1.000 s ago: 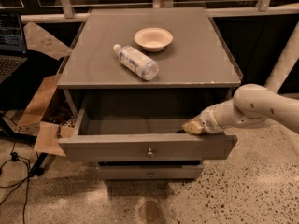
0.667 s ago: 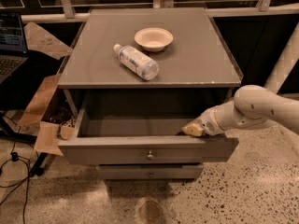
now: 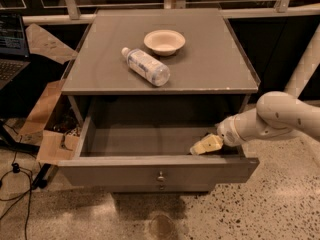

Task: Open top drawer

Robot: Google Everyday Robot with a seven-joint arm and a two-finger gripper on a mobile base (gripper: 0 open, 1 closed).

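Note:
The top drawer [image 3: 125, 171] is a grey drawer with a wide flat front and a small brass knob [image 3: 160, 176] at its centre. It is pulled out from the grey cabinet [image 3: 200, 64], and its inside shows bare. My gripper [image 3: 204, 146] comes in from the right on a white arm [image 3: 280, 116]. Its cream tip reaches over the drawer's right side, just behind the front panel, inside the open drawer.
A clear plastic bottle [image 3: 146, 66] lies on its side on the cabinet top beside a shallow cream bowl [image 3: 164, 41]. A lower drawer's knob [image 3: 161, 187] peeks out under the top front. Cardboard boxes [image 3: 47, 124], cables and a laptop [image 3: 11, 49] stand at the left.

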